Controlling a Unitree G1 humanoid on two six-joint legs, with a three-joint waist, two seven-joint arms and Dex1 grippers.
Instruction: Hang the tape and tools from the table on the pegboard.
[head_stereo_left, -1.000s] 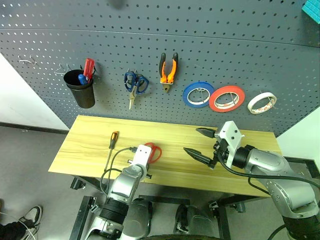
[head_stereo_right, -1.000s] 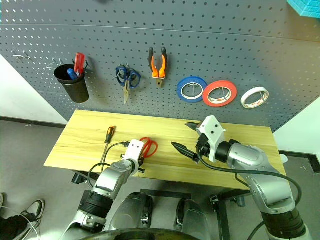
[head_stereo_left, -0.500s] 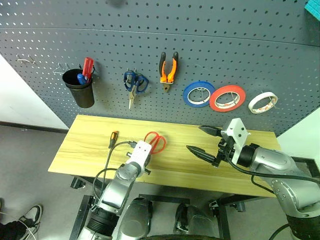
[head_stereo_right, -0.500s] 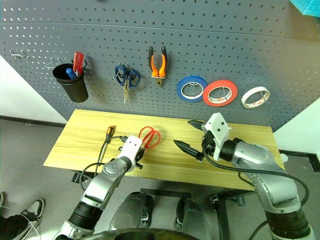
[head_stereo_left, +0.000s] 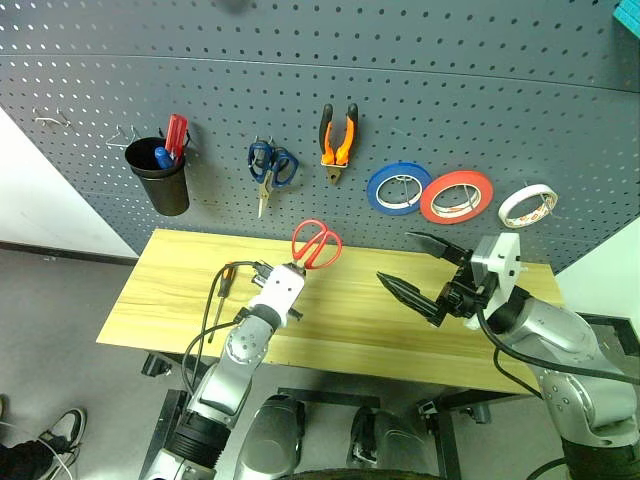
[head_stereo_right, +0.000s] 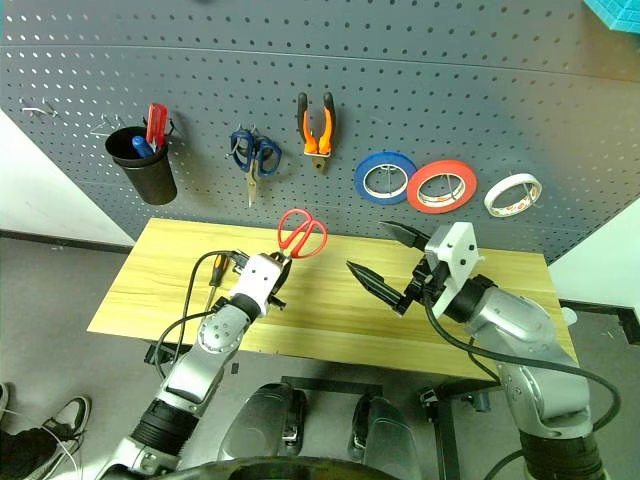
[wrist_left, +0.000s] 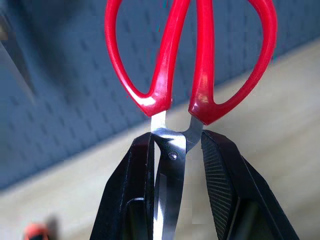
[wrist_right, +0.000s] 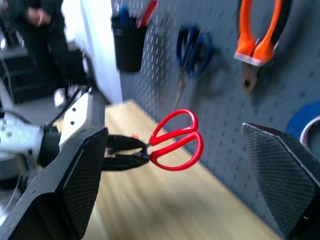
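Red scissors (head_stereo_left: 316, 244) now lifted off table (head_stereo_left: 170, 270) at centre frame, blades pinched in left gripper (head_stereo_left: 293, 268); right gripper (head_stereo_left: 424, 268) wide, empty.

Red-handled scissors (head_stereo_left: 316, 246) mid-frame, off the worktop (head_stereo_left: 180, 275), handle loops up toward the pegboard (head_stereo_left: 420, 90), blades pinched at the pivot between the left gripper's (head_stereo_left: 291, 268) fingers (wrist_left: 134, 200). Screwdriver (head_stereo_left: 222, 290), thin shaft with an orange-black handle, lies flat at the worktop's left part. Pliers (head_stereo_left: 337, 142) with orange-black handles hang nose-down at the board's upper centre. Cream-white tape roll (head_stereo_left: 526, 205) hangs at the board's right, beyond the blue and red-orange rolls.
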